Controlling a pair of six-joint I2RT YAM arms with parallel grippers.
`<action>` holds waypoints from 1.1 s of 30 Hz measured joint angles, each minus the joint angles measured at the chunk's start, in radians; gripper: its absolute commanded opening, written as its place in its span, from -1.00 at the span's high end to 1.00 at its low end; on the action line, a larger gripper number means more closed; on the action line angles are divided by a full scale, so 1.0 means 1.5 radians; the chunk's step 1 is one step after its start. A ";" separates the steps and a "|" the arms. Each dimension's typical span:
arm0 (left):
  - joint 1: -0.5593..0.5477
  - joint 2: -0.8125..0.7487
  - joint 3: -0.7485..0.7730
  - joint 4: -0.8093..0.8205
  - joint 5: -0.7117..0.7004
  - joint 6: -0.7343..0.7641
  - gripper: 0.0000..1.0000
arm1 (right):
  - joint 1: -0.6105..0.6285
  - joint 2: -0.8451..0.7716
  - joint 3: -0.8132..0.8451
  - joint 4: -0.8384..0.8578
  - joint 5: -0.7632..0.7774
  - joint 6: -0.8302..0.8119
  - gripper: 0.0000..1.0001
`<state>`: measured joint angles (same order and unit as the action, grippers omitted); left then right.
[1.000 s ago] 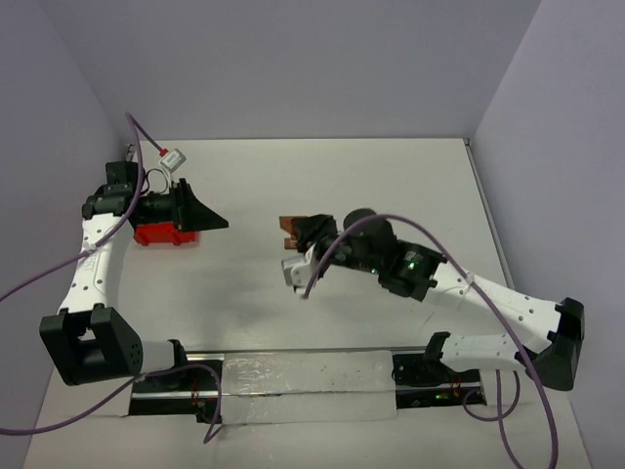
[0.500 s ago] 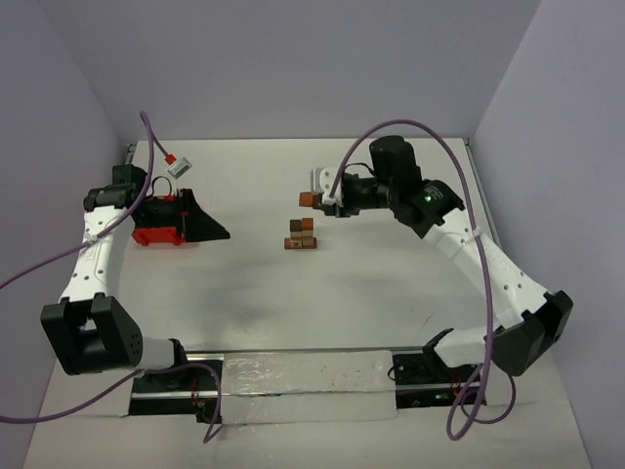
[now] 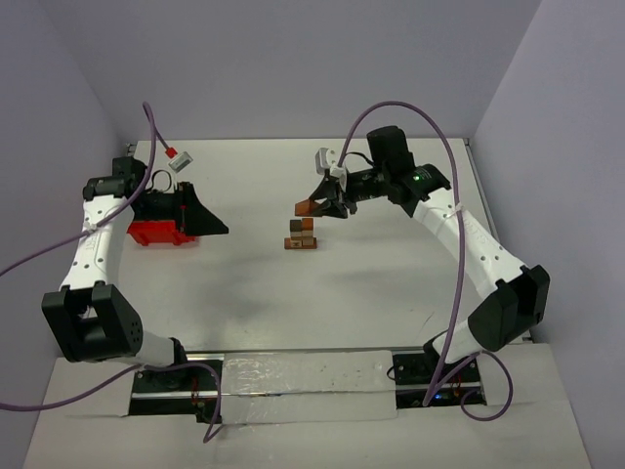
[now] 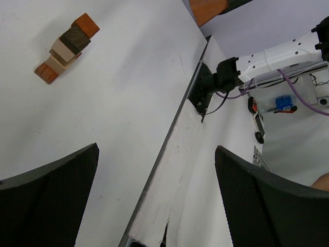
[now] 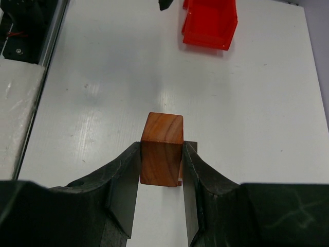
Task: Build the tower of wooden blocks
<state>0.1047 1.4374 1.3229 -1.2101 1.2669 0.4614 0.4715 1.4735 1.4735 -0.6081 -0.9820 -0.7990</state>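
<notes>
The wood block tower [image 3: 301, 234] is a small stack of tan, dark and reddish blocks at the table's middle. It also lies at the upper left of the left wrist view [image 4: 67, 47]. My right gripper [image 3: 312, 207] hovers just beyond and above it, shut on a reddish-brown wood block [image 3: 305, 207]. In the right wrist view the block [image 5: 161, 154] sits squeezed between both fingers [image 5: 121, 180] and hides nearly all of the tower below. My left gripper [image 3: 210, 223] stands open and empty at the left by the red bin. Its fingers [image 4: 46, 195] are spread wide over bare table.
The red plastic bin [image 3: 156, 233] sits at the left under the left arm and shows far off in the right wrist view [image 5: 209, 23]. A small white and red connector [image 3: 176, 158] hangs on the left arm's purple cable. Side walls close in the table.
The right arm has swung up from low in front of the tower to its far side, carrying the reddish-brown block; in the last half second it tilted slightly. The left arm hardly moved.
</notes>
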 measured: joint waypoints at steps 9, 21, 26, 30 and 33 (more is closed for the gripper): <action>0.000 -0.016 -0.017 0.100 -0.066 -0.066 -0.98 | -0.017 0.055 -0.041 0.059 -0.003 0.015 0.96; 0.000 -0.075 -0.069 0.344 -0.143 -0.204 -0.98 | -0.018 0.091 -0.081 0.140 0.001 0.016 0.95; -0.001 -0.065 -0.069 0.380 -0.135 -0.219 -0.99 | -0.018 0.127 -0.081 0.140 -0.003 0.000 0.95; -0.002 -0.061 -0.069 0.381 -0.127 -0.214 -0.99 | -0.018 0.153 -0.077 0.130 -0.007 -0.014 0.95; -0.004 -0.052 -0.069 0.381 -0.123 -0.215 -0.99 | -0.018 0.170 -0.066 0.114 -0.010 -0.023 0.95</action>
<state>0.0990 1.3596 1.2198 -0.6388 1.0829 0.1386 0.4442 1.7288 1.3742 -0.4371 -0.9964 -0.8333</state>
